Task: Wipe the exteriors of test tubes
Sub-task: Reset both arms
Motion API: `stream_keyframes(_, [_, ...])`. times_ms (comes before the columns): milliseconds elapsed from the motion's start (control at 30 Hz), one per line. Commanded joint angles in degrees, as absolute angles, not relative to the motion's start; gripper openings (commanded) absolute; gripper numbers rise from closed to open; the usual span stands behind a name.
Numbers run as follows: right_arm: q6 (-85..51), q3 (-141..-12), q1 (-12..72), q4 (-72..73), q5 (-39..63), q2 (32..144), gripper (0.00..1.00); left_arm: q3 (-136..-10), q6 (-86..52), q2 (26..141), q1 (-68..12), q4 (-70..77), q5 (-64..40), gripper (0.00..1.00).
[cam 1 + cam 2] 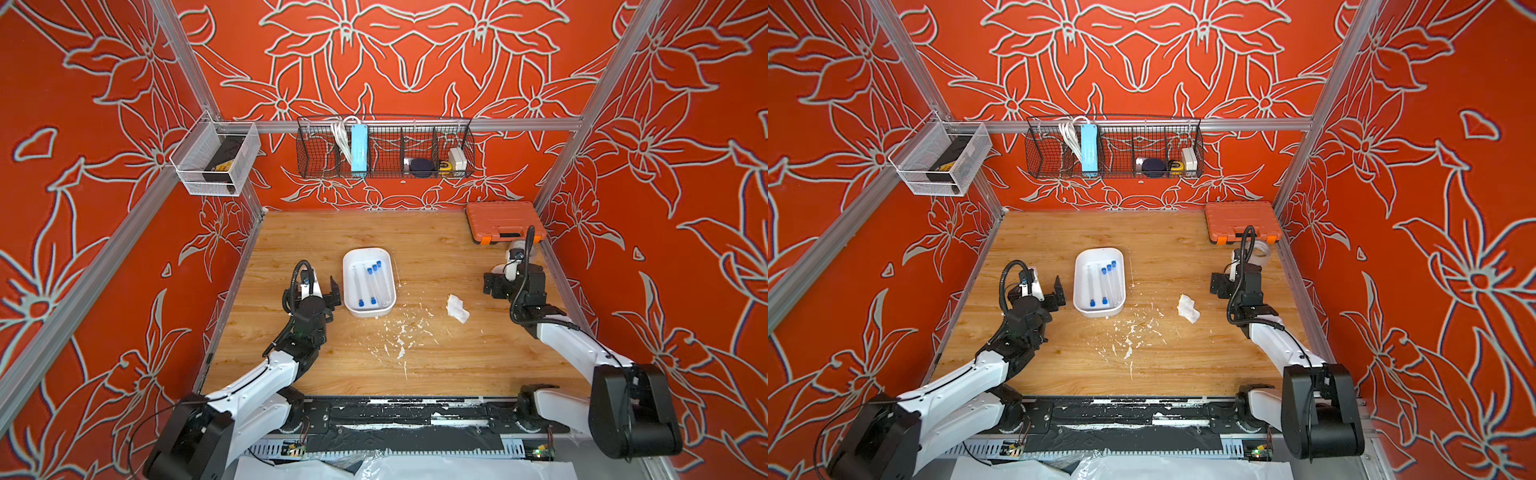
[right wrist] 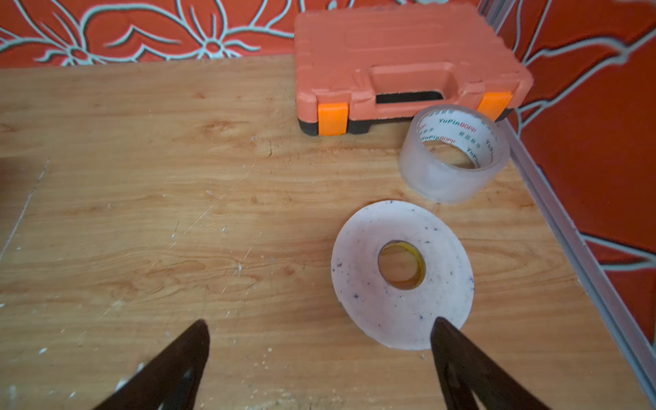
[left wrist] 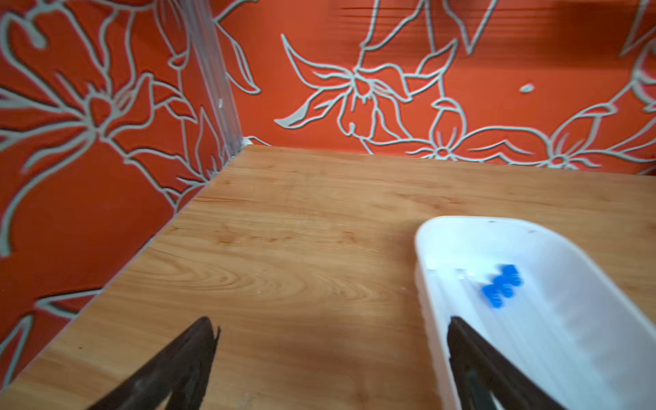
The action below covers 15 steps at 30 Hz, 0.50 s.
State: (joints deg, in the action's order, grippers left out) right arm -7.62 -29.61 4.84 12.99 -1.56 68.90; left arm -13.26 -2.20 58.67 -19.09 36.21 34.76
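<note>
The left gripper (image 3: 332, 321) stands wide and empty above the table (image 1: 332, 374). In its wrist view one finger overlaps the rim of the white tray (image 3: 422, 248), and in both top views it sits just beside the tray's left side. The right gripper (image 2: 320, 321) is equally wide and empty, over bare wood beside a flat white tape roll (image 2: 358, 262). A clear tape roll (image 2: 454, 156) and an orange case (image 2: 390, 53) lie beyond it.

All the test tubes (image 1: 372, 282) lie inside the tray, with about five blue caps showing, three at the far end and two at the near end. The crumpled tissue (image 1: 457, 308) lies loose between the tray and the right arm, touching neither. White scraps (image 1: 399, 340) litter the wood in front of the tray.

No tube is out or being wiped. The scraps hint that wiping has taken place, so the task may be finished, but the tubes' cleanliness cannot be judged.
</note>
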Motion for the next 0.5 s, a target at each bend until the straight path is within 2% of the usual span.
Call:
stream_keyframes(0, [-4.1,-29.2,4.6,22.0,-4.0,69.3,0.97,-8.0,3.3,64.5,-14.1,52.1,30.7,0.98])
stream_keyframes(67, [-3.5,-27.2,4.7,28.8,-4.3,70.1,0.97,-5.4,3.7,68.6,-10.1,61.1,24.6,0.98])
stream_keyframes(233, [-1.1,-28.6,4.6,30.4,-3.0,72.7,0.97,-11.2,5.6,71.8,-4.3,52.9,3.6,0.98])
stream_keyframes(300, [-1.2,-29.4,4.7,26.6,-3.5,71.7,0.97,-10.9,6.2,71.9,-4.3,53.2,-0.3,0.98])
stream_keyframes(367, [-1.8,-31.7,4.6,16.7,-5.1,70.6,0.97,-5.6,5.5,70.8,-4.3,64.2,-3.9,0.98])
stream_keyframes(400, [-2.0,-31.1,4.7,15.2,-5.3,69.7,0.97,-4.6,4.9,70.1,-4.3,64.7,-2.8,0.98])
stream_keyframes(467, [-0.2,-26.7,4.7,20.9,-5.1,68.3,0.97,-3.3,3.8,72.0,-4.2,68.9,-0.4,0.98])
